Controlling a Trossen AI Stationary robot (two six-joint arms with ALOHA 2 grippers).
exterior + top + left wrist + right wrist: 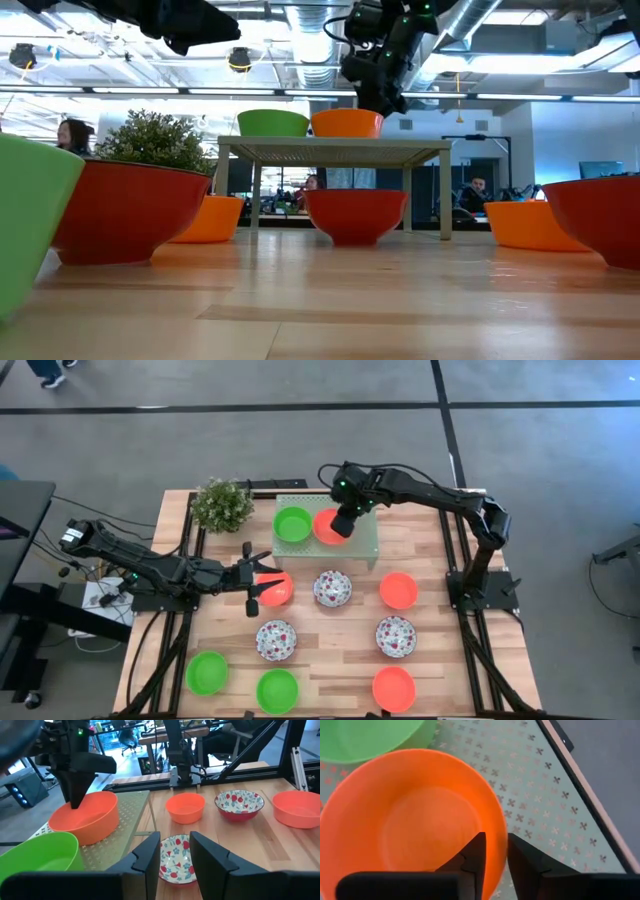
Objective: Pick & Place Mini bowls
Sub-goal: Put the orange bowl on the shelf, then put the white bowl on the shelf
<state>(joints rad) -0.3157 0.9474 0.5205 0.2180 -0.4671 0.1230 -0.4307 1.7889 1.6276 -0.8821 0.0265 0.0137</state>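
Lighting's bright and even, mostly from ceiling strip lights [300, 70] showing in the low view, with some glare up there. Shadows on the tabletop [330, 650] are soft. The nearest green bowl [30, 220] in the low view is blurry.

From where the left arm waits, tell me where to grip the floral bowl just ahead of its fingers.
Probably best from above, one finger inside, one outside the near rim of the floral bowl: it sits upright and shallow, and the rim is its only thin edge. The left gripper is already open.
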